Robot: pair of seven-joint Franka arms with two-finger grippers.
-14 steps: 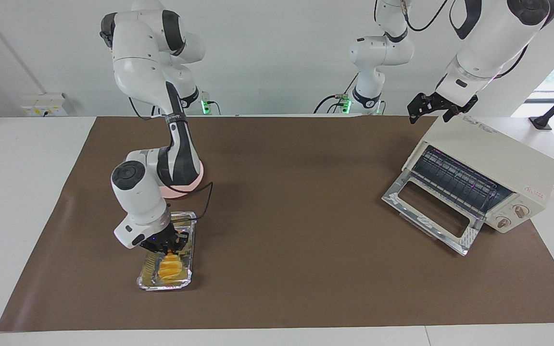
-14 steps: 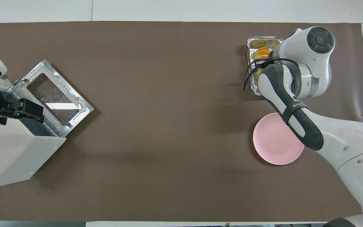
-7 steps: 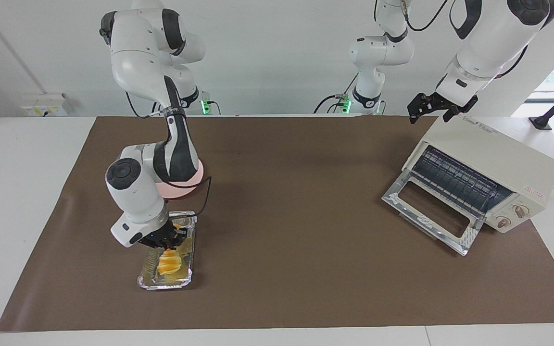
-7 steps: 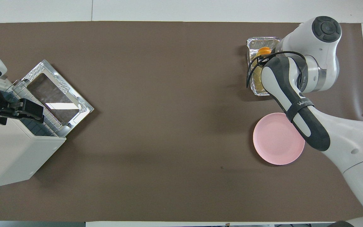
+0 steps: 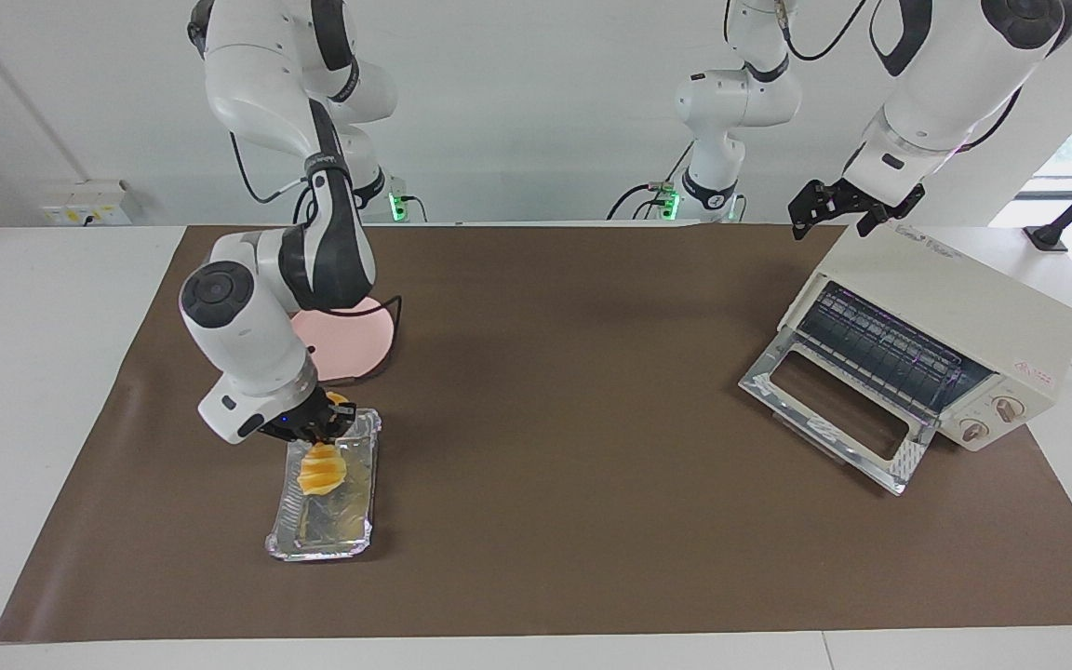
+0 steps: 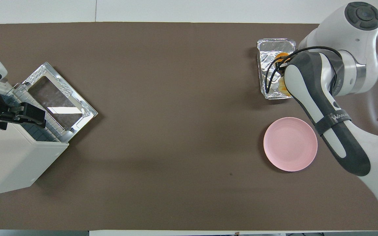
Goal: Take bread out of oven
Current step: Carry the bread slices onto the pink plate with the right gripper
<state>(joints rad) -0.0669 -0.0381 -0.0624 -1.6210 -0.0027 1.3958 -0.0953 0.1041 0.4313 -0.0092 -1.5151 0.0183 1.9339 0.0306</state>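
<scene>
Bread (image 5: 321,469): small golden-orange ridged loaf, clamped in the right gripper (image 5: 324,430) and hanging from it above the foil tray (image 5: 324,535), over the tray's end nearer the robots; in the overhead view only slivers of orange show past the arm. Foil tray: rectangular, silver, on the brown mat (image 5: 555,437) toward the right arm's end of the table, close to the mat's edge farthest from the robots. Pink plate (image 6: 290,143): round, on the mat, nearer the robots than the tray and just apart from it (partly covered by the right arm in the facing view). Oven (image 5: 950,321): cream-white, at the left arm's end of the table, set at an angle over the mat's edge, its glass door (image 5: 836,409) dropped flat onto the mat, dark wire rack (image 5: 880,349) showing, two knobs on its front. Left gripper (image 5: 836,207): waiting, fingers spread wide, nothing in them, over the oven's open front.
</scene>
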